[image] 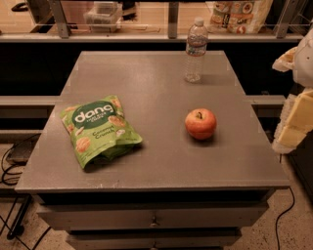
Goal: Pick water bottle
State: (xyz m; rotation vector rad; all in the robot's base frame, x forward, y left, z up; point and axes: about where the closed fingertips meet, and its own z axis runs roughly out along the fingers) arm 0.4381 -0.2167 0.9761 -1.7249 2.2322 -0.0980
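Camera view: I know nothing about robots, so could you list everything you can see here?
table: one, grey, centre
bottle: one, clear with a white cap, upright at the table's far right
apple: one, red, right of the table's middle, nearer than the bottle
snack bag: one, green, lying flat on the table's left
clear box: one, see-through, on the ledge behind, left
packets: a few, pale with red and orange, on the ledge behind, right
cables: a few, black, on the floor at left
gripper: one, white and cream, at the right edge beside the table, apart from the bottle
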